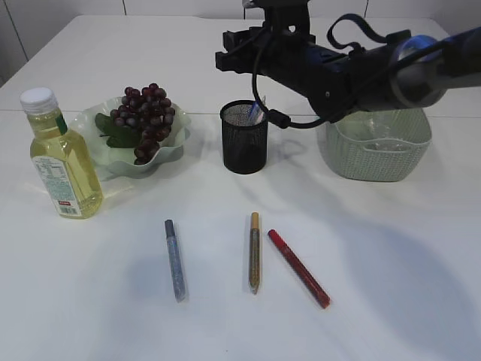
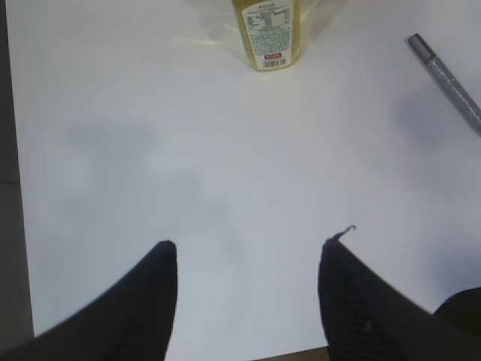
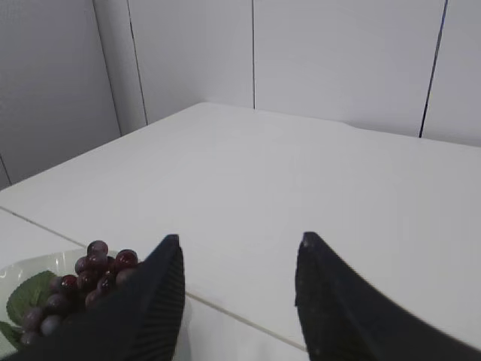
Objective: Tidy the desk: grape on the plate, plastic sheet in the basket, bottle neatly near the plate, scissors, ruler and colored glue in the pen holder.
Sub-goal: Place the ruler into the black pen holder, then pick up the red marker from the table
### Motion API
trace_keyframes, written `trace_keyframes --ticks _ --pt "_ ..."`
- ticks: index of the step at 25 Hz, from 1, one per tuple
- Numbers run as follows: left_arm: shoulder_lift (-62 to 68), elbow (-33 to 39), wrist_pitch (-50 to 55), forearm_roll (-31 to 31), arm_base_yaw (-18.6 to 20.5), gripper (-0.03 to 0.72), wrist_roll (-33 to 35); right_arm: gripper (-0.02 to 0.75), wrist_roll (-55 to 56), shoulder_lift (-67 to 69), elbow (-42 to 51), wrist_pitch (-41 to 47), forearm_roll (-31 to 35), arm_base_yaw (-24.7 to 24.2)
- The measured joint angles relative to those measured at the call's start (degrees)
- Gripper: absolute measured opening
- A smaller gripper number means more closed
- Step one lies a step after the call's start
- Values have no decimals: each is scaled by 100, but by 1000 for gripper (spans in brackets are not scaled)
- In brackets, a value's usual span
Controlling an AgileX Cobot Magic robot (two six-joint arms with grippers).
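Nearest to the camera in the exterior view, three glue pens are laid on the white table: a silver glitter glue pen with a grey cap, a gold glue pen and, just beside it, a red glue pen. They are well below and in front of the right gripper.

The left gripper is seen only in the left wrist view. Its two black fingers are held apart and nothing is between them; only bare table is under them. Ahead of it the lower part of the clear plastic bottle of yellow liquid is seen, and to its right the silver pen.

Further back, the bottle, closed by a white cap, is stood upright just beside the pale green wavy plate, on which the bunch of dark red grapes with green leaves is placed.

The black mesh pen holder is found directly below the right gripper, and something blue is seen inside it. The right gripper, on the black arm reaching across from the right, is held above the holder. In the right wrist view its fingers are parted and nothing is gripped; the grapes are seen below and to its left.

The pale green woven plastic basket is stood under the arm, to the right of the holder.
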Motion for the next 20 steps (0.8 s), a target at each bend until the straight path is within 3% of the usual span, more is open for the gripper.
trace_keyframes --ticks 9,20 --pt "0 0 0 0 0 434 -8 385 0 -945 -191 2678 10 0" --pt "0 0 0 -122 0 434 -86 385 12 -1811 -1024 6761 807 0"
